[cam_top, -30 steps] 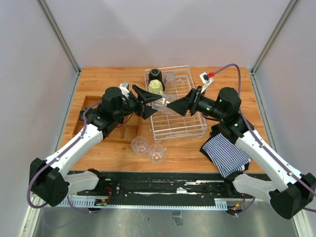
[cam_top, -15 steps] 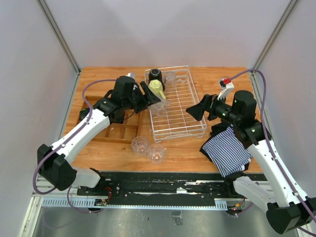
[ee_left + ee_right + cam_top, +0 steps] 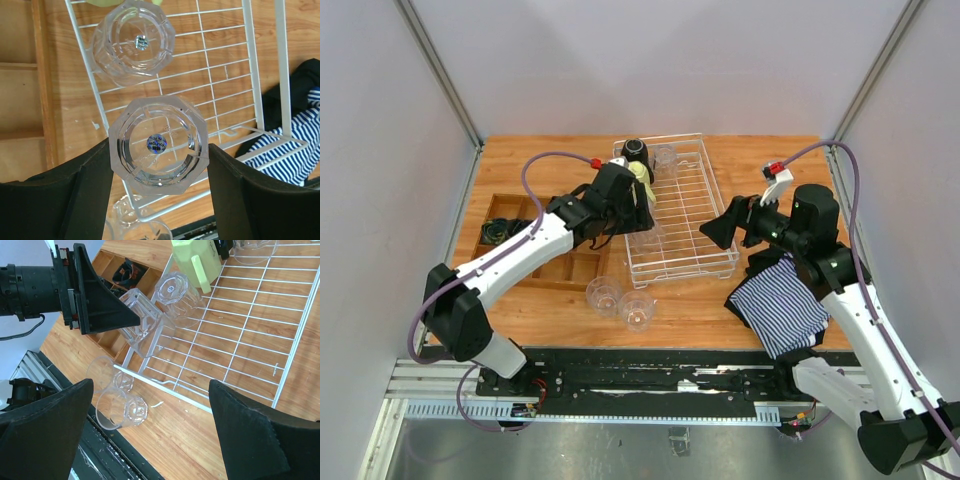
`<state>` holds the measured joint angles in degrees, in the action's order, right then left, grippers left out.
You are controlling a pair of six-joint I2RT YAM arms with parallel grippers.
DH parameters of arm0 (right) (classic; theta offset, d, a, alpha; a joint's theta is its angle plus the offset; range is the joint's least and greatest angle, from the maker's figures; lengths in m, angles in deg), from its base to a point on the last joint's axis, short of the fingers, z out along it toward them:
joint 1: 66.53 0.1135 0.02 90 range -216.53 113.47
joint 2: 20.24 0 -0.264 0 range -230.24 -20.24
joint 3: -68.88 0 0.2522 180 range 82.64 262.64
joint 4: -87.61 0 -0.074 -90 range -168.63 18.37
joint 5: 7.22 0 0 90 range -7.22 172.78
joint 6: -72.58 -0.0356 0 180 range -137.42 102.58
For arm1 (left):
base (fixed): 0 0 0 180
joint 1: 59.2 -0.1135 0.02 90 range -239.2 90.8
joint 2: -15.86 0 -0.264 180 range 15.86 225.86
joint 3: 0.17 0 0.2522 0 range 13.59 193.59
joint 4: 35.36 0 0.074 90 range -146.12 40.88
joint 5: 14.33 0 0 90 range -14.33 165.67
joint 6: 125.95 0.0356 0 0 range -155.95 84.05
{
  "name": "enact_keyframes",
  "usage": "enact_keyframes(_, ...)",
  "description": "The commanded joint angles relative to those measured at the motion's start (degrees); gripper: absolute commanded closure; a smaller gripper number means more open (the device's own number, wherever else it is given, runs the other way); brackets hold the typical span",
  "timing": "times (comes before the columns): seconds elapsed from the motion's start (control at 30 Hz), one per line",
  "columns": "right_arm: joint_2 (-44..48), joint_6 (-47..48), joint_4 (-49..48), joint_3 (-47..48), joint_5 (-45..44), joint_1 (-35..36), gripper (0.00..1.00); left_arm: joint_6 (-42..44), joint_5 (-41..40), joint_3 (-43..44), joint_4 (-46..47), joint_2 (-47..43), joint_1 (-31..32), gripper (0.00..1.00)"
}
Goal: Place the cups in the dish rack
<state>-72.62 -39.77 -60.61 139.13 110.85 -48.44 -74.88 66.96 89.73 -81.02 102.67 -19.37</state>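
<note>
We see the left hand (image 3: pixel 638 212) closed on a clear tumbler (image 3: pixel 159 144), one finger on each side of its faceted wall. It is at the near left corner of the dish rack (image 3: pixel 710 200). In the left wrist view the base of the glass faces the camera, so its long axis runs away from the hand and the mouth points down toward the wire floor (in the right wrist view it looks somewhat tilted). The glass overlaps the left rim wire, and we cannot tell whether it touches the wire. In our judgement the coming move depends on this: the glass must go a little inward and down, to stand beside the tumbler in the rack (image 3: pixel 134 42). The right hand (image 3: pixel 712 232) is wide open and holds nothing. It hangs at the right side of the rack, well apart from the glass. Two more tumblers (image 3: pixel 605 293) (image 3: pixel 638 309) wait on the counter (image 3: pixel 520 160) in front of the rack, nearer to the left arm.
</note>
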Motion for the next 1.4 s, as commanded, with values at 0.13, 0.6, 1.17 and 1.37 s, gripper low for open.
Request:
enact_keyframes(0.13,1.34,1.99,0.60,-1.09,1.80,-2.64,0.02,2.23,-10.67,-2.04,3.37,0.38,4.17,0.94)
enact_keyframes(0.6,2.52,1.96,0.56,-2.97,2.87,-3.99,0.02,3.42,-17.20,-2.59,4.20,4.93,7.76,0.96)
enact_keyframes(1.17,3.34,1.78,0.64,-4.04,3.65,-5.25,0.02,4.07,-22.47,1.15,-1.51,12.12,11.17,0.95)
enact_keyframes(1.37,3.69,1.63,0.78,-4.30,3.72,-5.58,0.02,3.29,-24.49,2.36,-5.15,13.69,11.78,0.95)
